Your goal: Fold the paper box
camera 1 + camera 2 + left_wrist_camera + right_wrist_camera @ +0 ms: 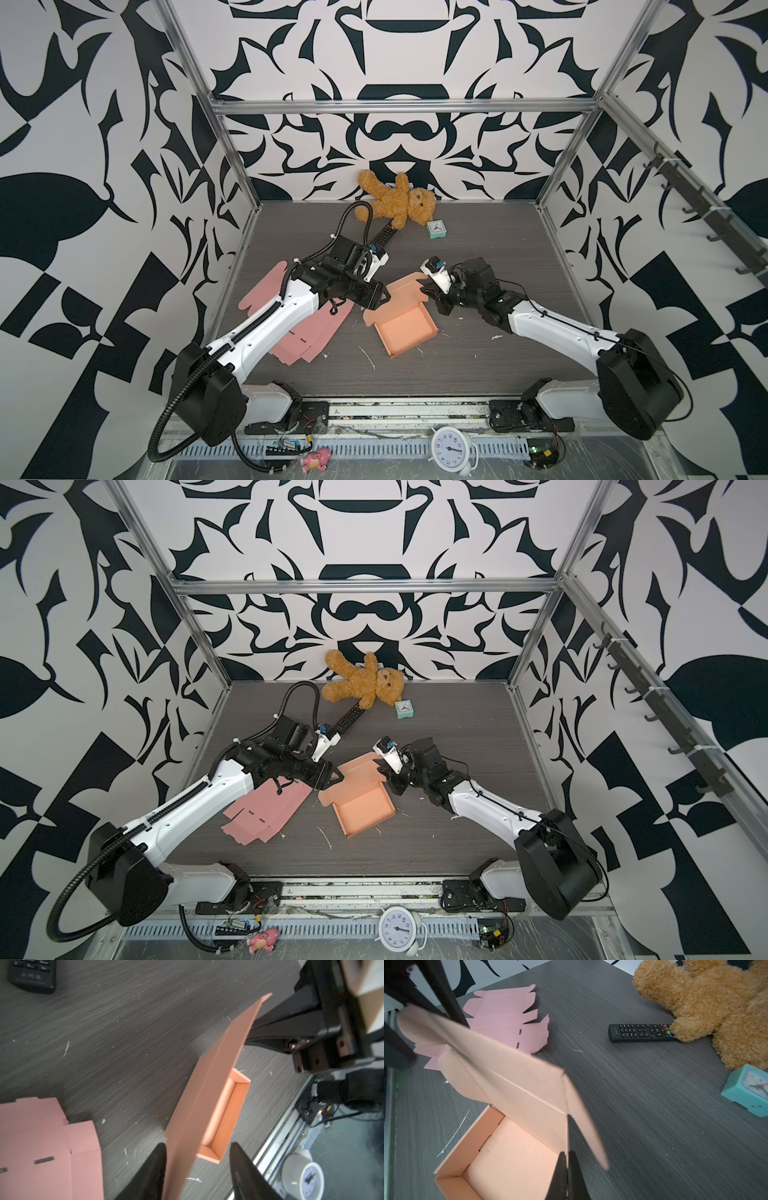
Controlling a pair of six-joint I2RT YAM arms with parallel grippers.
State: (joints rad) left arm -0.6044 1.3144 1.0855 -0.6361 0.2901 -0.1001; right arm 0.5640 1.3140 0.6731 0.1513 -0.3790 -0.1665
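Observation:
The orange paper box [405, 332] [363, 810] sits mid-table as an open tray with its lid [512, 1076] raised at the far side. My left gripper [384, 297] [198, 1145] is open, its jaws standing either side of the lid's left end flap [218, 1076]; the flap lies against one finger. My right gripper [428, 291] [568, 1155] is shut on the box's thin edge at the right back corner, where the lid meets the side wall. The right end flap [583, 1118] hangs loose beside it.
Flat pink cardboard sheets [307, 328] lie under my left arm. A teddy bear [399, 203], a black remote [382, 235] and a teal clock [436, 229] lie at the back. A white clock [449, 446] stands past the front rail.

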